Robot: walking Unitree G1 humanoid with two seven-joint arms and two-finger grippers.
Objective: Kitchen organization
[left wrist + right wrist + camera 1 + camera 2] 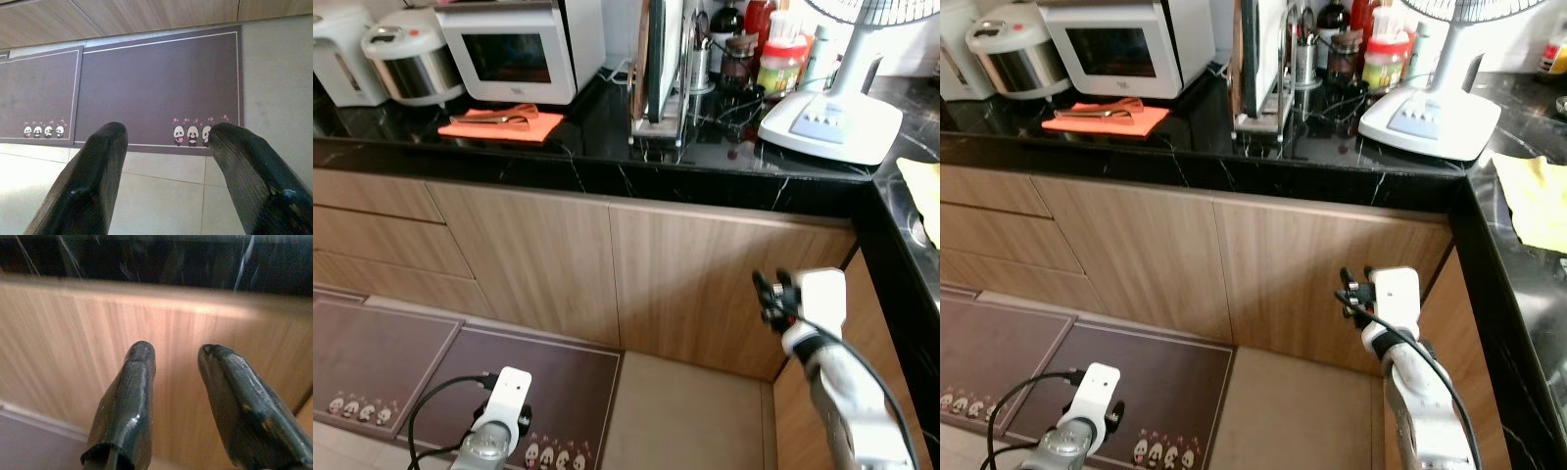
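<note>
No legible writing — panda mats (146,88), right claw (178,377) parted.

Left arm: hangs low at the robot's left side, wrist turned down.
Left gripper (166,171): two black fingers (93,181) spread apart, nothing between them.
Right arm: raised higher at the robot's right, forearm angled up and forward.
Right gripper (176,401): fingers (129,401) parted with a clear gap, holding nothing; in the head view it shows as a small black tip (773,297) ahead of the white wrist.
</note>
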